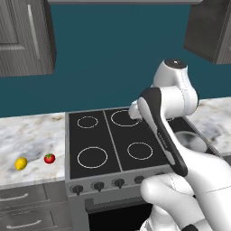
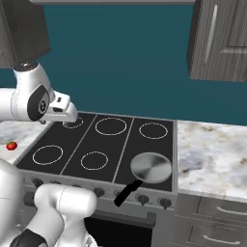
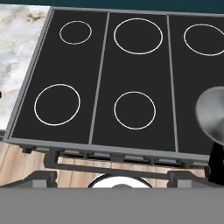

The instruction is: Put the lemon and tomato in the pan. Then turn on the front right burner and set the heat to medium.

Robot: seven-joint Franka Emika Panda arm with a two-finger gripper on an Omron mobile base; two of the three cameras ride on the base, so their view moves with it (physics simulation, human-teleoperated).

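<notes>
My tool (image 3: 112, 177) is spread wide open with nothing in it, hanging over the stove (image 1: 97, 135). My own arm hides part of the pan (image 2: 151, 167) from the left. It's on the front right burner. Lemon (image 1: 20, 163) and tomato (image 1: 49, 158) sit on the counter (image 1: 27, 135) left of the stove, the tomato cut off in hand view.

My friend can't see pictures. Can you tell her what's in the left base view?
A black stove top with white burner rings sits between marble counters, and a lemon and a tomato lie side by side, not touching, on the left counter. The robot's white arm rises from the lower right and hides part of a grey pan.
</notes>
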